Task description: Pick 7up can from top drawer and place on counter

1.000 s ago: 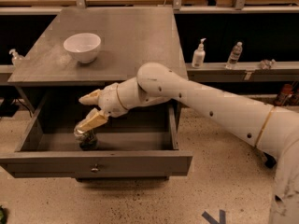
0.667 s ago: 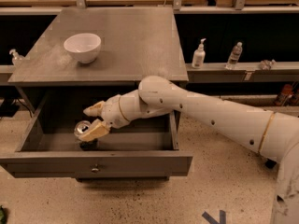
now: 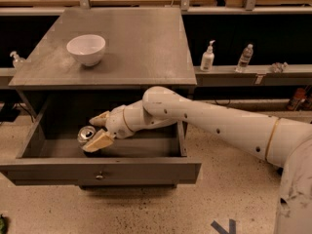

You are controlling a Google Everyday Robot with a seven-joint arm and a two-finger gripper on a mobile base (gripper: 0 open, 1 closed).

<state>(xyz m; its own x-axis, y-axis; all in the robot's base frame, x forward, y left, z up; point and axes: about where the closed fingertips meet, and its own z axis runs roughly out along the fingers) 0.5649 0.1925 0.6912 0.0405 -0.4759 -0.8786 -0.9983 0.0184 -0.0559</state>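
The 7up can (image 3: 87, 133) stands upright in the left half of the open top drawer (image 3: 146, 171), its silver top with pull tab showing. My gripper (image 3: 97, 130) reaches down into the drawer from the right. Its tan fingers (image 3: 99, 141) are spread, one on each side of the can at its right edge. I cannot see whether they touch it. The white arm crosses over the drawer's right side. The grey counter (image 3: 141, 43) lies above the drawer.
A white bowl (image 3: 86, 49) sits on the counter's left part. A soap dispenser (image 3: 207, 57) and a clear plastic bottle (image 3: 245, 57) stand on a shelf at the right. Another small bottle (image 3: 17, 60) stands at the left. The drawer knob (image 3: 99, 176) faces the floor side.
My gripper has come down into the drawer, from above the can to level with it, so its fingers now straddle the can. The can has not moved.
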